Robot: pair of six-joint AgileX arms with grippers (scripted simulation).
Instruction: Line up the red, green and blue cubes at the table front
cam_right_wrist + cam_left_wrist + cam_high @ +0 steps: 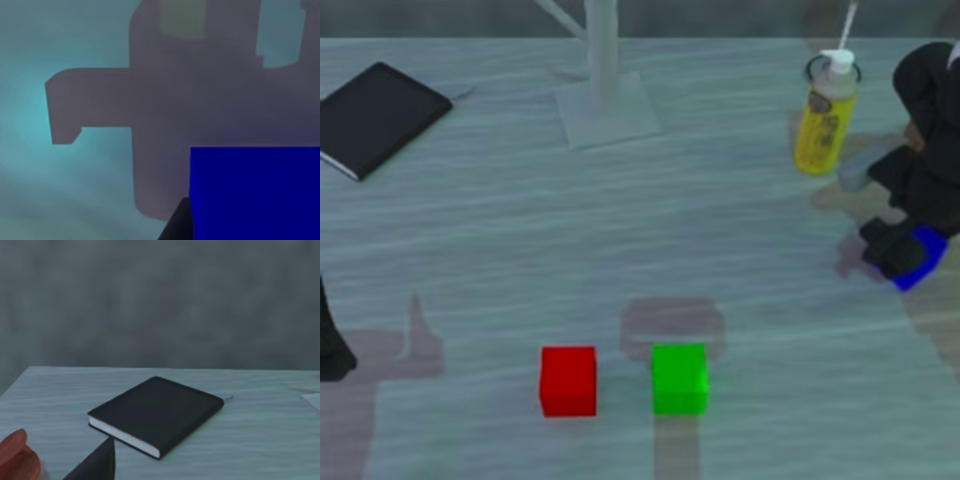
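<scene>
Book: a closed black book point(157, 412) with a pale page edge, lying flat on the table, turned at an angle to the table's edges.
Table: pale grey-teal top point(260, 440) with faint streaky grain, its far edge running straight across the view.
Background: a plain mottled grey wall point(160, 300) behind the table.
Near corner: a dark pointed fingertip point(97, 465) of the left gripper, just in front of the book; beside it a rounded reddish-brown shape point(17, 455), which I cannot identify.
Far side edge: a pale flat corner point(312, 401), cut off by the frame.

Right hand point(900, 255) sits at the right edge, fingers clamped; left arm parked at left edge.
</scene>
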